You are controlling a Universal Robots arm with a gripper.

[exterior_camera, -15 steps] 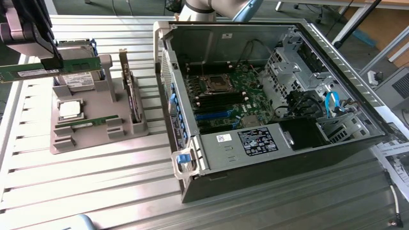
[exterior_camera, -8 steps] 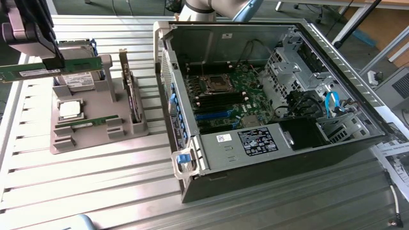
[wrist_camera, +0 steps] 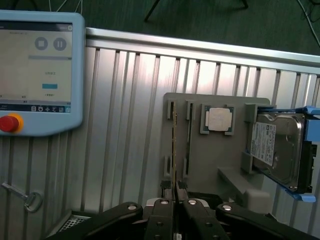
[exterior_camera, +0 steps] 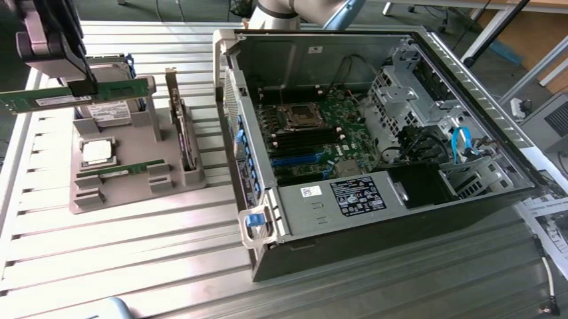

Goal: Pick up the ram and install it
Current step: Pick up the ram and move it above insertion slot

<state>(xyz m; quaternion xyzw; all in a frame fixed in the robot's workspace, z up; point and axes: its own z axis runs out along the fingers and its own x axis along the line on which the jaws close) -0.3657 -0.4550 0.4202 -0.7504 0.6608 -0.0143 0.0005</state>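
Gripper (exterior_camera: 84, 85) pinching one thin green ram stick (exterior_camera: 44, 101) above grey plastic tray (exterior_camera: 133, 191) carrying one square silver processor (exterior_camera: 96, 151), one grey hard drive (wrist_camera: 280, 145).

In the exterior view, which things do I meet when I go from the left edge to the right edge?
the ram held in the pincer → blue handle → processor socket → blue cable → printed sheet

The table (exterior_camera: 133, 259) is ribbed bare metal, smooth and shiny. The holder (exterior_camera: 133, 191) is matt grey plastic. The ram (exterior_camera: 44, 101) is green board with a paper label. The tool (exterior_camera: 84, 86) is matt black; the hard drive (wrist_camera: 287, 145) is dull metal.
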